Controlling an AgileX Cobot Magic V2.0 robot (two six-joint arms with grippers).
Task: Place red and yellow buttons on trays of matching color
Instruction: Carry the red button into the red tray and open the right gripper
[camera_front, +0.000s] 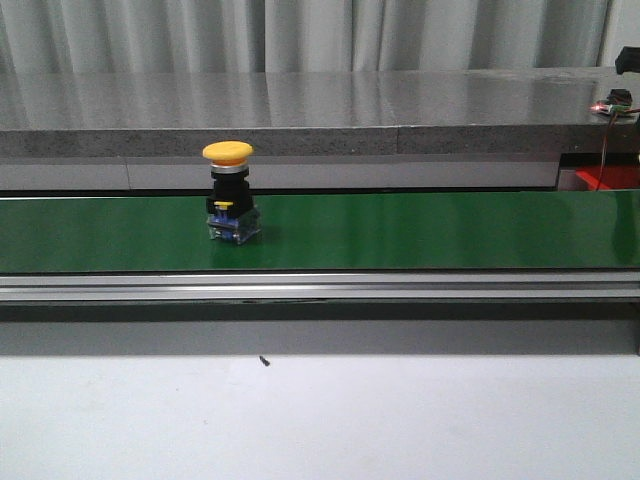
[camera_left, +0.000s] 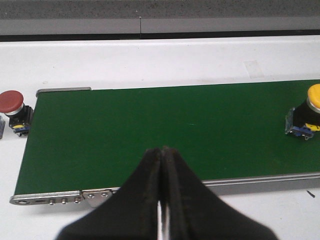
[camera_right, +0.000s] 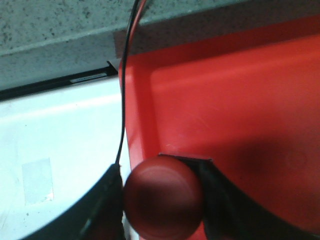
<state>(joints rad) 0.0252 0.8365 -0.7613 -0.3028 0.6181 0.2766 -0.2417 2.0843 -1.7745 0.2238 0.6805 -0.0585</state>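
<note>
- A red button (camera_right: 163, 196) sits between the right gripper's (camera_right: 162, 200) jaws, which are clamped on it from both sides; its domed cap faces the wrist camera.
- That held button hangs over the near edge of the red tray (camera_right: 235, 110), whose rim runs just beside the left jaw.
- A thin black cable (camera_right: 125, 85) runs along the tray's rim, over the white worktop (camera_right: 55, 135) beside it.
- A yellow button (camera_front: 230, 192) stands upright on the green belt (camera_front: 420, 230), cap up, on its black body with a clear and blue base; it is left of the belt's middle in the front view.
- In the left wrist view the same yellow button (camera_left: 307, 112) is at the far right end of the belt (camera_left: 150, 125), well apart from the left gripper (camera_left: 161, 200).
- The left gripper's jaws are pressed together with nothing between them, over the belt's near rail (camera_left: 240, 181).
- A second red button (camera_left: 14, 107) rests on the white worktop (camera_left: 150, 62) just off the belt's left end, also well apart from the left jaws.
- A grey stone ledge (camera_front: 300, 110) runs behind the belt, with curtains (camera_front: 300, 30) beyond it.
- In the front view a corner of the red tray (camera_front: 605, 178) shows at the far right.
</note>
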